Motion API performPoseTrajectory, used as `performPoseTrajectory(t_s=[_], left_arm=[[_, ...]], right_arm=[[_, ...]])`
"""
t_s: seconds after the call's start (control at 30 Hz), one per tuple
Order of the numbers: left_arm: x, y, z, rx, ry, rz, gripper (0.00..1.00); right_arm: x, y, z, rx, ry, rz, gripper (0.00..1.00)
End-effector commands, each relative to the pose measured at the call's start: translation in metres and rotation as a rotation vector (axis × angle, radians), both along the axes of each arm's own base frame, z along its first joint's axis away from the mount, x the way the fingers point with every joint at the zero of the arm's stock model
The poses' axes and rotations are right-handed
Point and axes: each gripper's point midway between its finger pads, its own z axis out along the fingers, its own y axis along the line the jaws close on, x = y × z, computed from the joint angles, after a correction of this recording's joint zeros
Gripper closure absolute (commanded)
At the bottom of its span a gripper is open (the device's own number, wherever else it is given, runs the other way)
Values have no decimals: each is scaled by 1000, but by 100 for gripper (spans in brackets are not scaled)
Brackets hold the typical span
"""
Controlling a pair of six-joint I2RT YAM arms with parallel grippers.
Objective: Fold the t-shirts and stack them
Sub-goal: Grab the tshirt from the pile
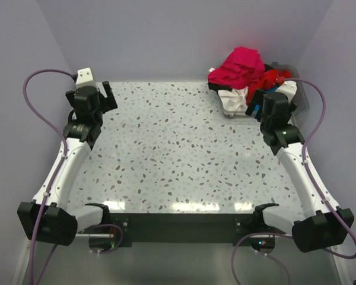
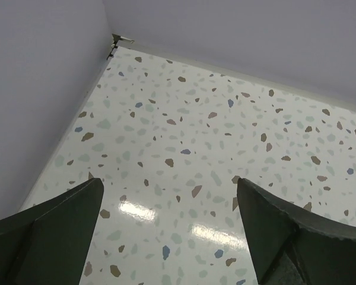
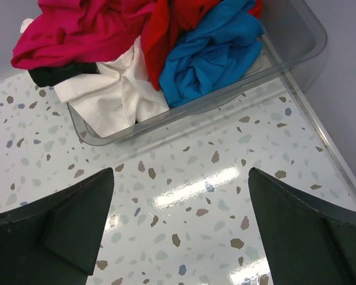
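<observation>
At the far left of the table (image 1: 178, 154): left gripper (image 2: 169, 184) spread wide, gripping nothing, aimed down at speckled terrazzo near the back-left corner. Arm stretched forward along the left edge. At the far right: right gripper (image 3: 181, 172) likewise spread wide, gripping nothing, hovering just short of the clear grey bin (image 3: 296, 35). All shirts heaped unfolded in that bin: crimson-pink t-shirt (image 3: 77, 29) on top, white t-shirt (image 3: 115, 89) spilling over the left rim, blue t-shirt (image 3: 210, 53), red t-shirt (image 3: 160, 29), black t-shirt (image 3: 53, 74) underneath. Bin tucked in the back-right corner. Pale lilac walls (image 1: 184, 35) on three sides.
</observation>
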Motion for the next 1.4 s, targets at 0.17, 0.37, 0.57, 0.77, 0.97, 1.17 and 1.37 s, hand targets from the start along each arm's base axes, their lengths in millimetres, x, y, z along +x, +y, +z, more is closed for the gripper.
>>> performPoseTrajectory(t_s=[0.17, 0.37, 0.57, 0.77, 0.97, 1.17, 1.37], left_arm=[[8, 1, 11, 11, -12, 10, 0], [3, 1, 12, -12, -34, 15, 0], [6, -5, 12, -44, -17, 2, 0], [4, -9, 17, -74, -16, -14, 0], [-4, -15, 12, -121, 2, -29, 0], [-14, -24, 0, -180, 28, -63, 0], [-17, -28, -11, -202, 63, -66, 0]], right_arm=[[-11, -15, 23, -37, -35, -65, 1], [-7, -18, 58, -147, -71, -7, 1], [41, 6, 83, -207, -27, 52, 1], [121, 36, 60, -246, 78, 65, 1], [190, 51, 58, -227, 48, 20, 1], [237, 44, 17, -249, 40, -89, 1], [260, 22, -28, -192, 55, -144, 1]])
